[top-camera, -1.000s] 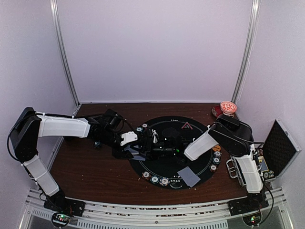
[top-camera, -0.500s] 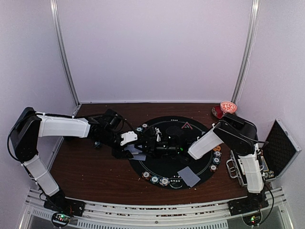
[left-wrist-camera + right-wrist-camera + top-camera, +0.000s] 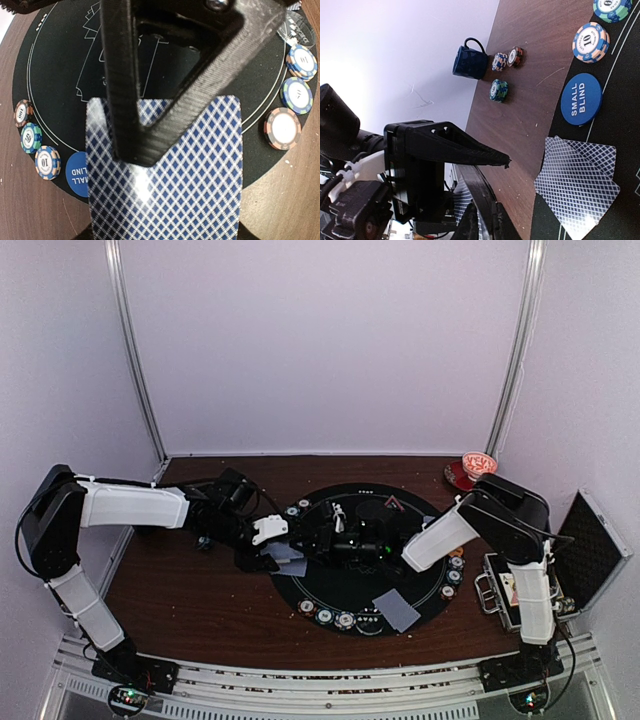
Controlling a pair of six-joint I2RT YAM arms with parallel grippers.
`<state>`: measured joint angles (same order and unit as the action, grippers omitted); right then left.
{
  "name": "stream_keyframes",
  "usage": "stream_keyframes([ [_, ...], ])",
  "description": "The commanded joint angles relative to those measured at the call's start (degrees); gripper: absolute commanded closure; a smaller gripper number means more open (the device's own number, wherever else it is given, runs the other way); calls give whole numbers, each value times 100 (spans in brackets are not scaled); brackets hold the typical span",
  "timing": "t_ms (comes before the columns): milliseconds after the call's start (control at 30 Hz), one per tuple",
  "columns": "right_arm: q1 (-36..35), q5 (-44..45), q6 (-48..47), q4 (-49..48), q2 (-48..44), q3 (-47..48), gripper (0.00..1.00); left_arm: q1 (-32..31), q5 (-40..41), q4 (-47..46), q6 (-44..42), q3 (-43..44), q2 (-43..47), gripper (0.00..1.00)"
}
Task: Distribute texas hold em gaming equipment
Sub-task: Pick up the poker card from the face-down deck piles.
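My left gripper [image 3: 272, 543] is shut on a deck of blue diamond-backed playing cards [image 3: 190, 175], held over the left side of the round black mat [image 3: 360, 575]. My right gripper [image 3: 326, 530] reaches across from the right, and its black finger [image 3: 165, 75] lies over the deck's top card. In the right wrist view its jaws [image 3: 492, 225] stand pinched on a card's thin edge, with the left gripper [image 3: 420, 160] just behind. Two cards [image 3: 577, 185] lie on the mat beside the blue SMALL BLIND disc [image 3: 581, 98]. Striped chips [image 3: 47, 161] line the mat's rim.
More chips [image 3: 282, 128] sit along the mat's other side and its near edge [image 3: 325, 617]. A card pair [image 3: 397, 610] lies near front right. A blue mug [image 3: 470, 61] and loose chips [image 3: 499, 90] stand on the wood. Cup and saucer [image 3: 477, 465] and an open metal case [image 3: 590, 550] are at the right.
My right gripper has moved slightly right over the mat. The left arm and its deck have stayed put.
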<state>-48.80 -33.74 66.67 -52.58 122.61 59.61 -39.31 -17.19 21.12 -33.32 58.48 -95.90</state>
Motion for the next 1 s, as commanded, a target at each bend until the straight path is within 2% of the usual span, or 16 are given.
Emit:
stream_keyframes([
  [0, -44, -37, 53, -139, -325, -102, 91, 18, -127, -161, -44, 32, -7, 39],
  [167, -75, -89, 123, -263, -365, -127, 92, 19, -124, -158, -44, 38, -9, 39],
  [267, -101, -149, 186, -338, -284, -88, 86, 20, -118, -161, -35, 37, -12, 40],
  [400, -158, -216, 211, -369, -158, 21, 86, 18, -118, -159, -35, 35, -13, 39],
  [533, -190, -230, 188, -321, -115, 113, 90, 14, -110, -161, -35, 36, -27, 39],
  [633, -194, -236, 153, -257, -118, 117, 100, 13, -109, -160, -34, 38, -18, 39],
  [767, -152, -107, 33, -147, -281, -67, 100, 11, -94, -162, -39, 35, -23, 39],
  [967, 250, 140, -213, -117, -1095, -870, 100, 16, -87, -172, -32, 32, -19, 39],
])
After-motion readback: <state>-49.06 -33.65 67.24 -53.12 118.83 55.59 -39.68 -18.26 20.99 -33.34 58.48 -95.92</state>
